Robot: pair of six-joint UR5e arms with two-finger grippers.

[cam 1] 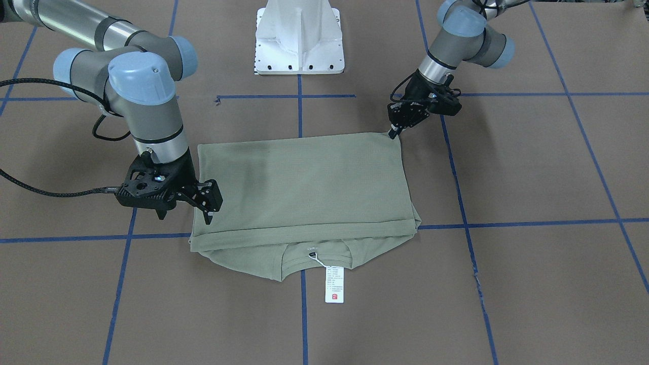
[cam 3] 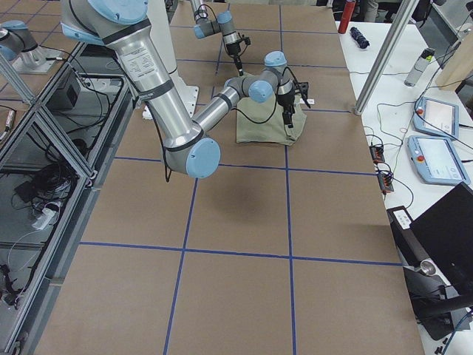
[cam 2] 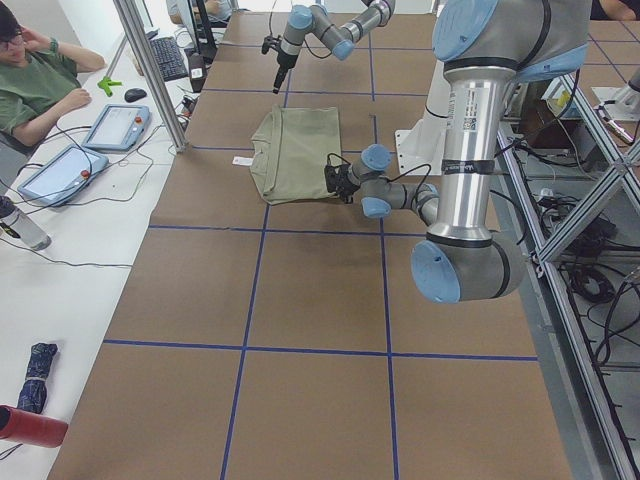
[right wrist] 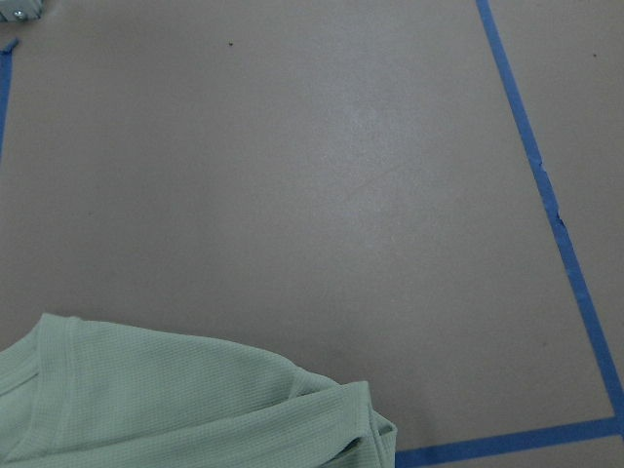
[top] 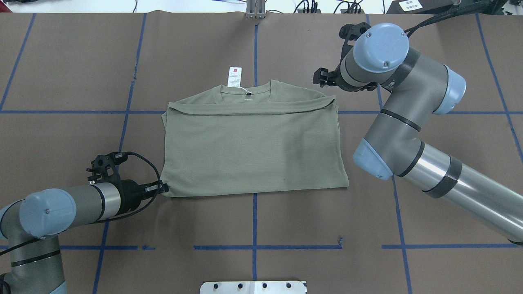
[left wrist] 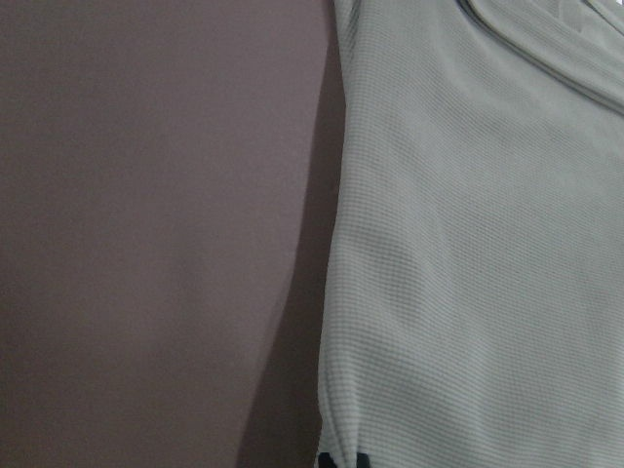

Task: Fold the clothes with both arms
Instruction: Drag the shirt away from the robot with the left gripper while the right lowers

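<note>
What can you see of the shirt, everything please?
The shirt is sage-green knit, lying flat on the brown table, folded to a rectangle with its hem brought up near the round collar. A white hang tag trails from the collar. The left gripper is at its robot-side corner; the right gripper sits by a collar-side corner.

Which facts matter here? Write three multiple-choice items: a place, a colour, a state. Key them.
1. The white hang tag lies: A) on the table past the collar; B) tucked inside the collar; C) off the table.
2. The tape lines are: A) red; B) blue; C) yellow.
3. The sage-green shirt is: A) spread flat; B) balled up; C) folded in half.
Key: 1 A, it rests on bare table beyond the neckline. 2 B, a blue grid crosses the table. 3 C, the hem lies up near the collar.
</note>
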